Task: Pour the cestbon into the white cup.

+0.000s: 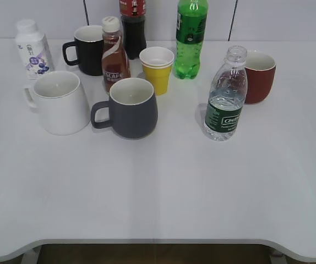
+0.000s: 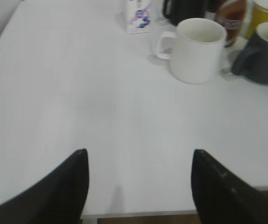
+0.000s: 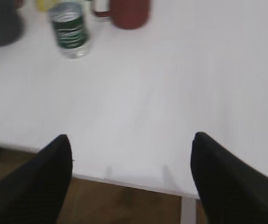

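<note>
Cestbon point(image 1: 225, 100) upright on table point(image 1: 158, 192), well right of white cup point(image 1: 59, 102)

The brown coffee bottle point(image 1: 114, 54) at eleven o'clock on the bench point(image 1: 163, 187) carries white letters reading "SCAFE" on its label. The cestbon point(image 1: 225, 96) at two o'clock bears a dark green label with white print too small to read.

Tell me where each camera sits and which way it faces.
Exterior: raised at the table's near edge, slanting down at mugs and bottles; no arm shows.
Left wrist: behind the open left gripper, facing the white mug.
Right wrist: behind the open right gripper, facing the water bottle and red mug.
Shared: both wrist views catch the grey mug.
</note>
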